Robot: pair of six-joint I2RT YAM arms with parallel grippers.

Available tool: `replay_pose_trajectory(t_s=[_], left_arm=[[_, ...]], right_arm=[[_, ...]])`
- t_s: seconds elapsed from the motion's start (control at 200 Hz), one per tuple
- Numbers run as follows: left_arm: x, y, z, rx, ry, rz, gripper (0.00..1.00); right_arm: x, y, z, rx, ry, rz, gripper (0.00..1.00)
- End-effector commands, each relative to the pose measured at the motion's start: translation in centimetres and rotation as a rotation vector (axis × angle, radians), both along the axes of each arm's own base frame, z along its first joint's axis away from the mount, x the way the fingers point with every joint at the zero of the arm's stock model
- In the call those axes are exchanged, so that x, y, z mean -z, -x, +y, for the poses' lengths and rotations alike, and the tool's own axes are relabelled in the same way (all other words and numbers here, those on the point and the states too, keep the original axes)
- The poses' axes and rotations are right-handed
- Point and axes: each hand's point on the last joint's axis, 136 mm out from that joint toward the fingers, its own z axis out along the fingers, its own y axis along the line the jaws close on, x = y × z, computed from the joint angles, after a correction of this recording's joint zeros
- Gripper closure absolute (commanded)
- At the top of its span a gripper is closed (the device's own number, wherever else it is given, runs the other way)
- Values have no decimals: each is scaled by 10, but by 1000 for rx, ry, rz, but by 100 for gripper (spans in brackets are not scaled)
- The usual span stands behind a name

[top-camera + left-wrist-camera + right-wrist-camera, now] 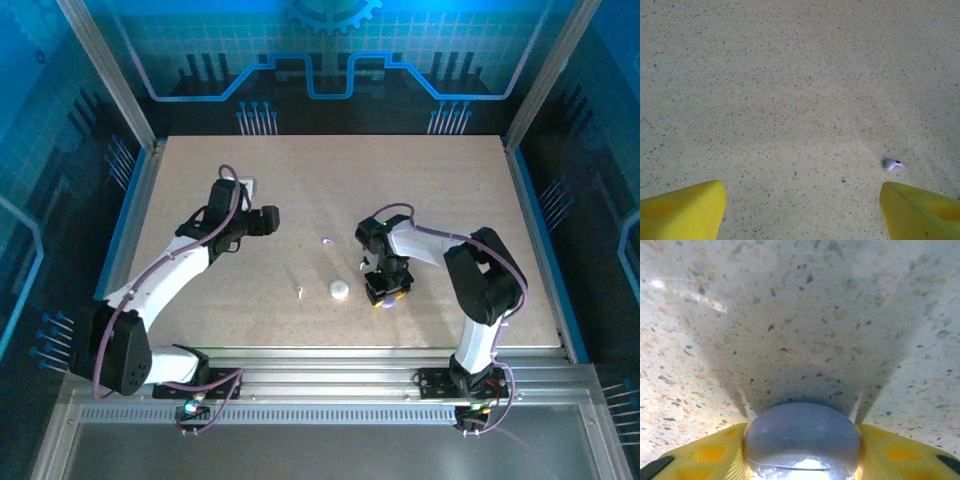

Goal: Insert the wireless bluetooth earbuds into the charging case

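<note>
Blue-tinted overhead light, bench (430, 180) evenly lit; right wrist close-up soft and shadowed, glare on the rounded purple case (802, 437)

Overhead camera overlooks the table (450, 180); wrist cameras face it closely.

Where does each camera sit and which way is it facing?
Top external: above and behind, looking down at table, left arm, right arm.
Left wrist: faces table past open left gripper toward purple earbud.
Right wrist: close over the table, right gripper clasping purple case.
Shared: top external also shows that purple earbud and purple case.
</note>
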Motion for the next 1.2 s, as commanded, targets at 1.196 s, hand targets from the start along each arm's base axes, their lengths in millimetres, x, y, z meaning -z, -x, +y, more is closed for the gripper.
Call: replay_pose_trajectory(t_s=[1.196], left_arm=[[-90, 111, -170, 974, 187, -724, 32]], right_arm=[[-270, -80, 87, 603, -1231, -613, 57]])
